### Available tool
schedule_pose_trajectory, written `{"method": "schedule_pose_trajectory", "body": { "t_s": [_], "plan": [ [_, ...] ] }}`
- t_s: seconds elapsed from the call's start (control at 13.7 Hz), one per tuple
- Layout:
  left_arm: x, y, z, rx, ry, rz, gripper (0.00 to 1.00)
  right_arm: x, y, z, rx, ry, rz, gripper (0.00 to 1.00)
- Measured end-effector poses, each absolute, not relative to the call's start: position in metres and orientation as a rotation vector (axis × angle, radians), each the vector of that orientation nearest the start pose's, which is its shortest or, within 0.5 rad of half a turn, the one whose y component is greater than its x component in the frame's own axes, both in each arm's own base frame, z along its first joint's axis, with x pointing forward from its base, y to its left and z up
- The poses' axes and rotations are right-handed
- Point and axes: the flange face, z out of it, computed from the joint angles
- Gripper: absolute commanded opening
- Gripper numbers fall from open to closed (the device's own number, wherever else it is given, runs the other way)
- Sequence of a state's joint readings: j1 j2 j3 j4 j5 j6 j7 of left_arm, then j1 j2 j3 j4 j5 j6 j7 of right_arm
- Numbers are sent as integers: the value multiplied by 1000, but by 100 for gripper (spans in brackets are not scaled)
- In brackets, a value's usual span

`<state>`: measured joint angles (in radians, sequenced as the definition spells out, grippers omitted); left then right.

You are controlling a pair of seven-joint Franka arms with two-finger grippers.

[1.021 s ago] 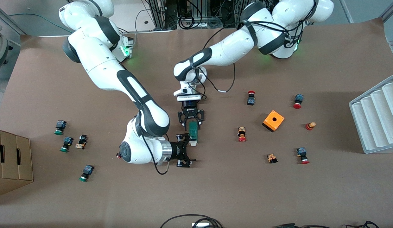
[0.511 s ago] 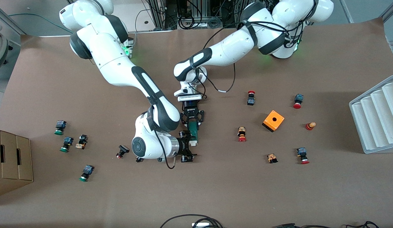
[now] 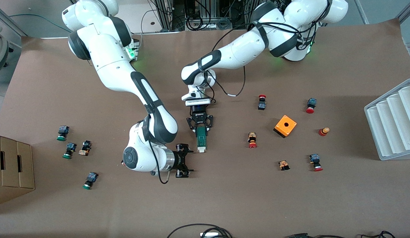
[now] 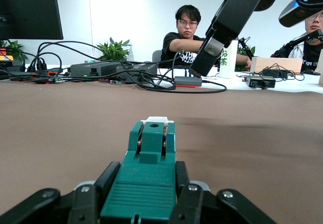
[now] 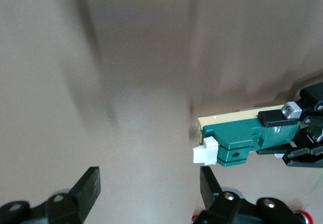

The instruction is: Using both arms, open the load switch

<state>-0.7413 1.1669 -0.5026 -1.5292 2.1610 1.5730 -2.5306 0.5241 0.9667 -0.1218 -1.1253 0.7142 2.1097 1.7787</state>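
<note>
The load switch (image 3: pixel 201 141), a slim dark-green block with a white lever (image 3: pixel 201 149) at its end nearer the front camera, lies on the brown table mid-way between the arms. My left gripper (image 3: pixel 201 131) is shut on its other end; in the left wrist view the black fingers (image 4: pixel 113 177) press both sides of the load switch (image 4: pixel 151 178). My right gripper (image 3: pixel 188 161) stands open just off the lever end, toward the right arm's end of the table. Nothing sits between its fingers (image 5: pixel 88 188), and the white lever (image 5: pixel 206 152) lies just past one fingertip.
An orange box with a hole (image 3: pixel 285 125) and several red-capped push-buttons (image 3: pixel 252 140) lie toward the left arm's end. Green-capped buttons (image 3: pixel 62 133) lie toward the right arm's end. A white ribbed tray (image 3: pixel 393 119) and a cardboard box (image 3: pixel 11 168) stand at the table's ends.
My left gripper has closed onto the load switch. My right gripper came in close to the lever end, then drew back toward the right arm's end, still open.
</note>
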Motion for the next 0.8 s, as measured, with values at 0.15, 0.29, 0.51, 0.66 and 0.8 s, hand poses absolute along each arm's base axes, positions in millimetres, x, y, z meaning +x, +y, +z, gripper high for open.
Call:
{"method": "schedule_pose_trajectory", "body": {
  "t_s": [0.15, 0.29, 0.51, 0.66, 0.8],
  "plan": [
    [350, -573, 39, -2330, -162, -2043, 49, 682, 372, 229, -1807, 2177, 668, 86],
    [350, -573, 39, -2330, -162, -2043, 50, 673, 390, 229, -1767, 2226, 684, 86],
    [350, -573, 39, -2330, -162, -2043, 50, 662, 406, 220, -1751, 2262, 691, 83],
    [350, -573, 39, -2330, -162, -2043, 51, 659, 408, 207, -1756, 2279, 696, 75],
    [350, -573, 39, -2330, -162, -2043, 51, 659, 406, 201, -1746, 2299, 697, 74]
  ]
}}
